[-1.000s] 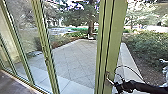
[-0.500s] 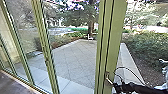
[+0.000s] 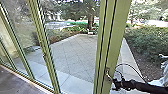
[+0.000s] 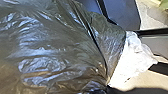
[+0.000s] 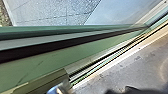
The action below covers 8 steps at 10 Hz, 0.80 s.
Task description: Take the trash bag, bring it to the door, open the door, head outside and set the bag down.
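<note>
Trash bag (image 4: 57, 47) close to the left wrist; right gripper (image 3: 114, 83) beside a door handle (image 3: 107, 73).
One dark, shiny bag lies across the left wrist view, tapering along its long axis from a broad body toward a crumpled white piece (image 4: 133, 61); its heading in the room is unclear. Whether the left gripper is open, closed or gripping it cannot be told, nor can the right one's grip on the single metal handle. Beyond the green frame (image 3: 110, 40) lie paving (image 3: 72, 55), shrubs (image 3: 147, 42) and one tree trunk (image 3: 90, 22).
</note>
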Motion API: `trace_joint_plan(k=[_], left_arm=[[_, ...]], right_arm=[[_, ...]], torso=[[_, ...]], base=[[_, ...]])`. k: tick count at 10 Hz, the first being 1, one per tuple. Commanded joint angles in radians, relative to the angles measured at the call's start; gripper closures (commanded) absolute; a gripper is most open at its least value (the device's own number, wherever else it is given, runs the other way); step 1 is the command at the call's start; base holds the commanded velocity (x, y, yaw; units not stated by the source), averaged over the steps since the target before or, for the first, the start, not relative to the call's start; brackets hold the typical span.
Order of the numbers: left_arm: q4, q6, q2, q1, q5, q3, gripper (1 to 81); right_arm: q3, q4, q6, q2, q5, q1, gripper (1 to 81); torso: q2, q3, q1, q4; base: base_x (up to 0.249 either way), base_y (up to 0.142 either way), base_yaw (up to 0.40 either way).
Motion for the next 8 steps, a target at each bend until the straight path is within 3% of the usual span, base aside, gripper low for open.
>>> trace_joint_plan(k=[1, 3, 8], left_arm=[[-0.007, 0.003, 0.0, -0.039, 0.079, 0.004, 81.1], [-0.011, 0.003, -0.005, -0.036, 0.08, 0.004, 81.1], [-0.009, 0.003, -0.01, -0.033, 0.089, 0.004, 81.1]], right_arm=[[0.015, -0.039, -0.002, 0.083, -0.352, -0.026, 1.0], [0.01, -0.029, -0.002, 0.065, -0.352, 0.025, 1.0], [0.026, -0.029, -0.002, 0.036, -0.343, 0.089, 1.0]], torso=[[0.0, 0.002, 0.002, 0.0], [-0.001, -0.018, 0.002, 0.0], [-0.001, -0.017, 0.002, -0.001]], base=[[0.0, 0.0, 0.0], [0.0, 0.0, 0.0], [0.0, 0.0, 0.0]])
